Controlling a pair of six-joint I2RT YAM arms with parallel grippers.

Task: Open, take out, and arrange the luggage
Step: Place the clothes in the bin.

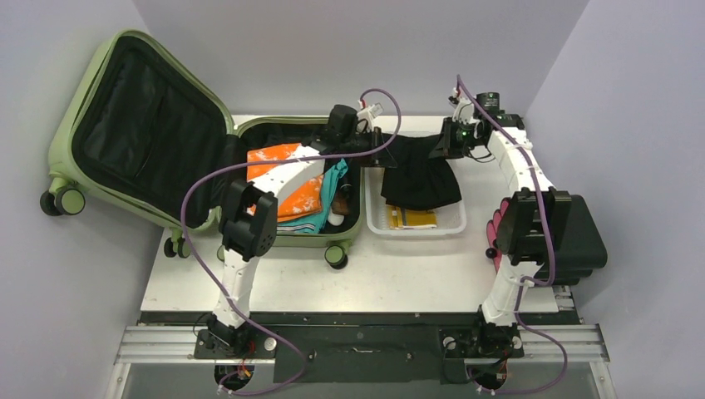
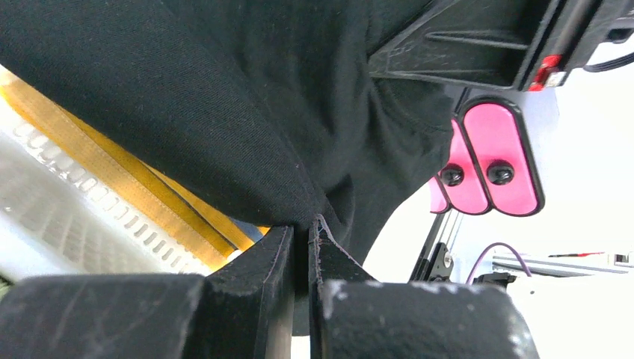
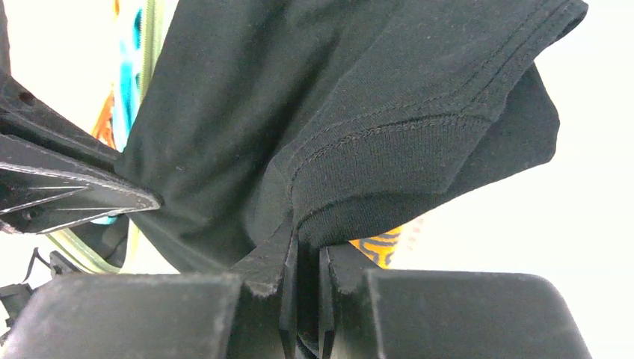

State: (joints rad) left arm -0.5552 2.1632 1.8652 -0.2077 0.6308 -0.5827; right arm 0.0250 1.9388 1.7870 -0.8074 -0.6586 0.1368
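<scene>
Black shirt (image 1: pixel 420 179) edges in left pincer (image 1: pixel 388 153), right pincer (image 1: pixel 438 150)

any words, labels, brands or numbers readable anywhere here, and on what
None can be read.
Yellow cloth in the white basket: may carry print, but it is too small and blurred to read.
Black shirt and green suitcase: no lettering shows in any view.

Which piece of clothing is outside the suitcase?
The black garment, pinched by the left tool and right tool over the white basket; the orange-and-white garment and teal garment lie inside the luggage.
</scene>
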